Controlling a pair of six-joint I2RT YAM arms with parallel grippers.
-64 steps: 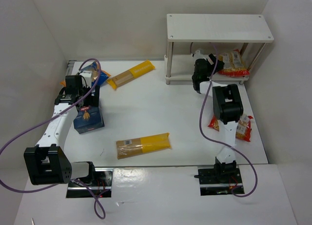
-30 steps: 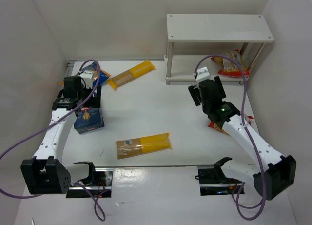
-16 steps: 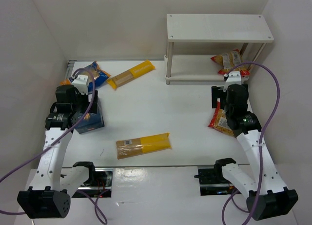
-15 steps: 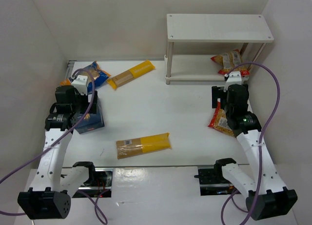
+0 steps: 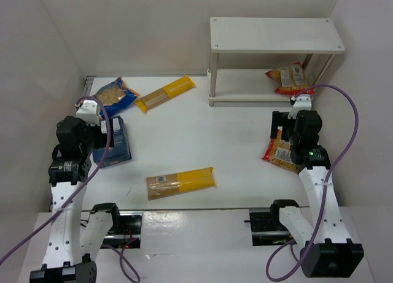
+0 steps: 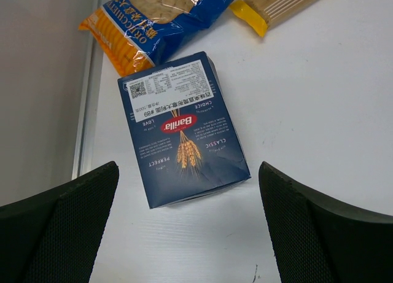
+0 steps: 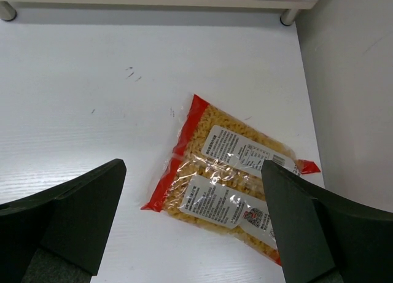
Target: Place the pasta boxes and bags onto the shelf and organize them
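The dark blue box [image 5: 113,142] lies flat at the table's left, also in the left wrist view [image 6: 182,128]. My left gripper [image 5: 77,139] hangs open above its near end [image 6: 188,165], not touching it. The blue-orange bag [image 5: 112,93] and one yellow spaghetti pack [image 5: 166,93] lie behind the box. A second spaghetti pack [image 5: 180,183] lies near the front. One red-edged bag [image 5: 288,79] rests on the lower tier of the white shelf [image 5: 276,34]. The other red-edged bag [image 5: 279,153] lies on the table under my open right gripper [image 5: 295,128], as the right wrist view shows [image 7: 236,185].
White walls close in the table on the left, back and right. The right wall [image 7: 356,80] stands just beside the red-edged bag. A shelf leg [image 7: 288,16] stands just beyond it. The left table edge [image 6: 89,111] runs beside the blue box.
My right gripper has left the shelf, where one red-edged bag now lies, and come back over the bag on the table. My left arm has drawn back toward me, uncovering the blue-orange bag.
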